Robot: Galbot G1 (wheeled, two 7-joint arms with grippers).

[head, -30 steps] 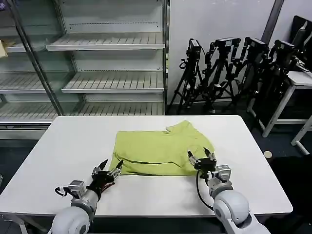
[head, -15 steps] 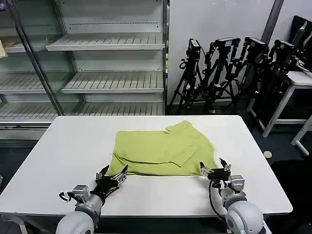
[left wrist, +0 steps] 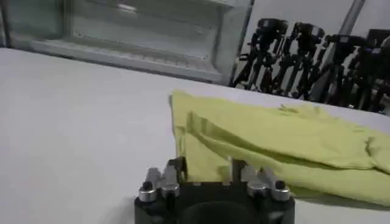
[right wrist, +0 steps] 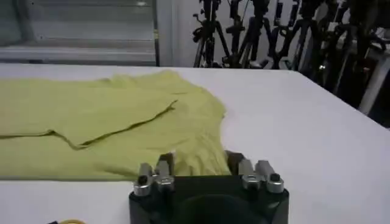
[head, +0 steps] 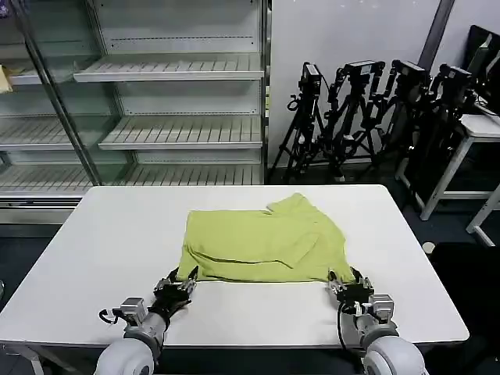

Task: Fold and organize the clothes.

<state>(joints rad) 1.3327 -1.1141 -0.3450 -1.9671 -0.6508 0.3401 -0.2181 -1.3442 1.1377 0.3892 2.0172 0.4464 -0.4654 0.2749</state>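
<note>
left gripper: black fingers on a black block, silver screw-topped knuckles | right gripper: same black-and-silver build, black fingers | forearms: rounded pale grey shells, metal collar at each wrist | cables: thin black loops beside both wrists | yellow ring at the right wrist camera's edge

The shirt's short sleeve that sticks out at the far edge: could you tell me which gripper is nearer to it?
Right. The right gripper sits at the near right corner of the T-shirt, the same side as that sleeve. The left gripper is at the near left corner, farther off.
</note>
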